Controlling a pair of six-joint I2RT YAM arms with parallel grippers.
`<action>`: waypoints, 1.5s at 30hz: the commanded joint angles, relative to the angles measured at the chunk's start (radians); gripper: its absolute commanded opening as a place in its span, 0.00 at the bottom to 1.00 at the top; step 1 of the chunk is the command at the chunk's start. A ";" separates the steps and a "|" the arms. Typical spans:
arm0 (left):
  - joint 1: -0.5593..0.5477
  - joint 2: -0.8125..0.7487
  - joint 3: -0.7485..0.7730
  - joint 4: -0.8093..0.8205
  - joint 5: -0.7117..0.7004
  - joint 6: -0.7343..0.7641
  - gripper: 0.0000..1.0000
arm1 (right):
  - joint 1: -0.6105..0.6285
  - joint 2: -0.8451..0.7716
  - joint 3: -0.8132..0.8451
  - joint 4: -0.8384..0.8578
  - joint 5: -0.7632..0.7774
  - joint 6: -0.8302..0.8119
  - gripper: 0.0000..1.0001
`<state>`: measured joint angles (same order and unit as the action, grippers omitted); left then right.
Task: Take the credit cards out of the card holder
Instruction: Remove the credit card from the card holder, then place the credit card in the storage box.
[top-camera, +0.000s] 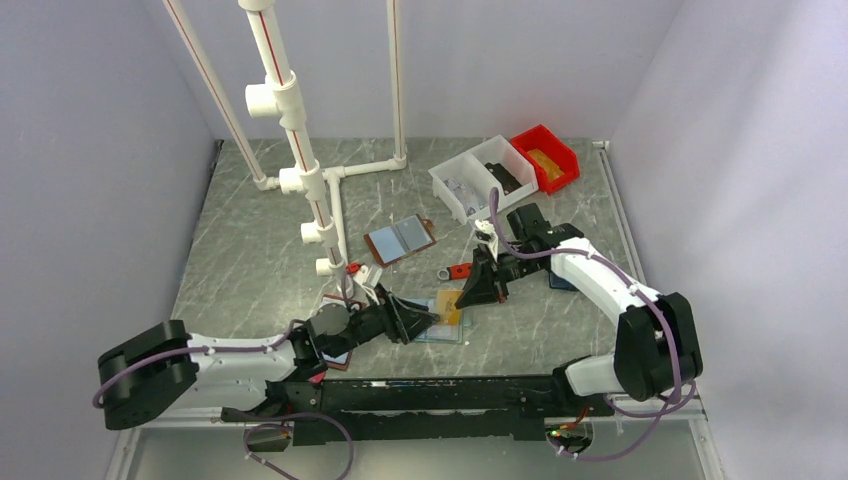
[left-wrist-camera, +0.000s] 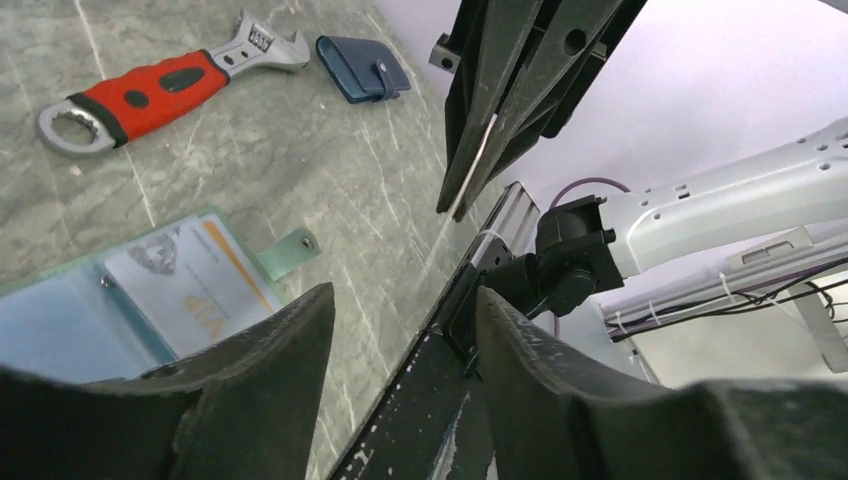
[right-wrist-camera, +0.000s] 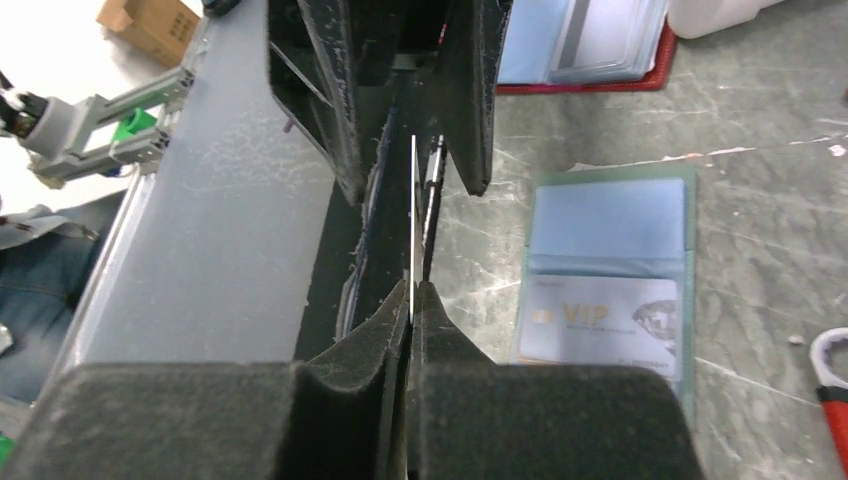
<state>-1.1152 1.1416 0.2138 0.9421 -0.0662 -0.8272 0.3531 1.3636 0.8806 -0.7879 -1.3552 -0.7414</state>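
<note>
- Held card (right-wrist-camera: 412, 220): seen edge-on as a thin pale line, clear of the worktop (right-wrist-camera: 770, 250). Judged light, stiff with slight flex, and slick-faced. It is best pinched across its broad faces near one short end, since a grip on the edges would likely slip.
- Right tool (right-wrist-camera: 412, 292): pads closed flat on the near end of that card. In the top view the forearm folds back over the worktop and the tool points toward 8 o'clock.
- Left tool (left-wrist-camera: 405, 300): jaws partly apart, the card's far end between the pads. In the right wrist view its fingers flank the card's far end, with no contact visible. The arm lies low, pointing toward 3 o'clock in the top view.
- Card holder (right-wrist-camera: 612, 215): open and flat on the worktop, at 3 o'clock of the right tool in that tool's own view.
- VIP card (right-wrist-camera: 600, 325): sits in the holder's nearer panel. It probably has to be drawn out along the pocket mouth, and the light holder would likely slide unless pinned.
</note>
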 joint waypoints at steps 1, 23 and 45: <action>-0.002 -0.111 0.018 -0.162 -0.033 -0.023 0.64 | -0.012 0.003 0.067 -0.101 0.057 -0.149 0.00; 0.052 -0.242 0.508 -1.077 -0.008 0.386 0.99 | -0.226 -0.069 0.100 -0.148 0.211 -0.225 0.00; 0.309 0.387 0.898 -0.983 0.455 0.707 0.97 | -0.500 -0.121 0.093 -0.045 0.291 -0.133 0.00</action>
<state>-0.8349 1.5349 1.0760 -0.0574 0.3061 -0.1520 -0.1165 1.2690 0.9436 -0.8917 -1.0725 -0.8944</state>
